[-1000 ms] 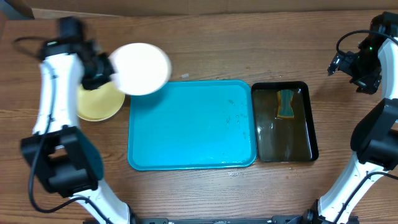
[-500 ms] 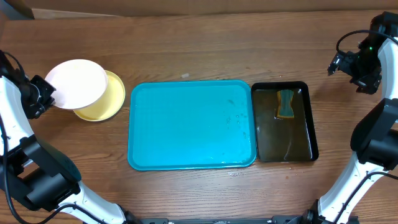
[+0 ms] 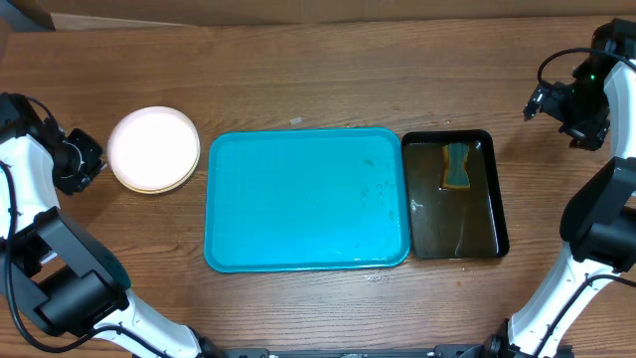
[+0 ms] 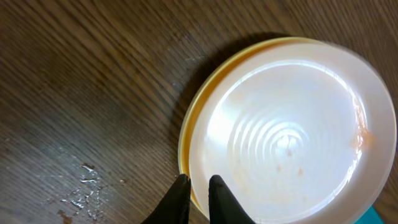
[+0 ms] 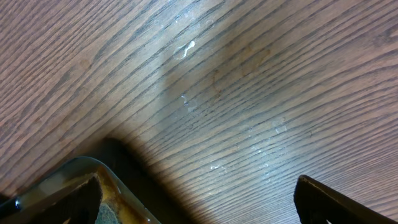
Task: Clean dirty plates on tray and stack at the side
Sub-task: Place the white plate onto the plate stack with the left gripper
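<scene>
1. White round plastic plate rests on yellow-rimmed plate, nine o'clock from turquoise rectangular tray: stacked aside as the task asks.
2. Left gripper jaws, barely parted, straddle its rim; grip unclear.
3. Right gripper, two o'clock, spread wide, empty.

The overhead camera is fixed above the table and faces straight down from a distance, covering the turquoise tray, the black tray, the plates and both arms. The left wrist camera looks steeply down at close range, with the left gripper at its lower edge. It shares the plates with the overhead view. The right wrist camera faces the tabletop closely, with the right gripper at its lower corners. It shares one black tray corner.
</scene>
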Controlling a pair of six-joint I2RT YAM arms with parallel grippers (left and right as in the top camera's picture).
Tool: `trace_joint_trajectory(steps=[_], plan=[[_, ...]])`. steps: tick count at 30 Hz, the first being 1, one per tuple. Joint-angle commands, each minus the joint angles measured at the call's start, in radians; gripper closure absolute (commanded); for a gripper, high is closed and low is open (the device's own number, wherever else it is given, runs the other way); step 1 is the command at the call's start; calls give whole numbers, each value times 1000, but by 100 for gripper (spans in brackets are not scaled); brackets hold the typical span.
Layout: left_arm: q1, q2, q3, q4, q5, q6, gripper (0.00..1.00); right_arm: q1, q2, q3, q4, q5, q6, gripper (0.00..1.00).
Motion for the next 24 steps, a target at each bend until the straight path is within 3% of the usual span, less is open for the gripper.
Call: trace_joint_trajectory(steps=[1, 4, 6, 10, 15, 24], plan=[[-8, 8, -19, 11, 50, -10, 77, -5, -14, 16, 4, 0, 3, 0], [-8, 8, -20, 8, 61, -7, 48, -5, -14, 16, 4, 0, 3, 0], [-9, 8, -20, 4, 131, 42, 35, -5, -14, 16, 4, 0, 3, 0], [-35, 8, -20, -9, 333, 198, 21, -5, -14, 16, 4, 0, 3, 0], [-98, 8, -20, -14, 335, 212, 3, -5, -14, 16, 4, 0, 4, 0], [-185, 8, -20, -17, 244, 212, 0, -5, -14, 16, 4, 0, 3, 0]])
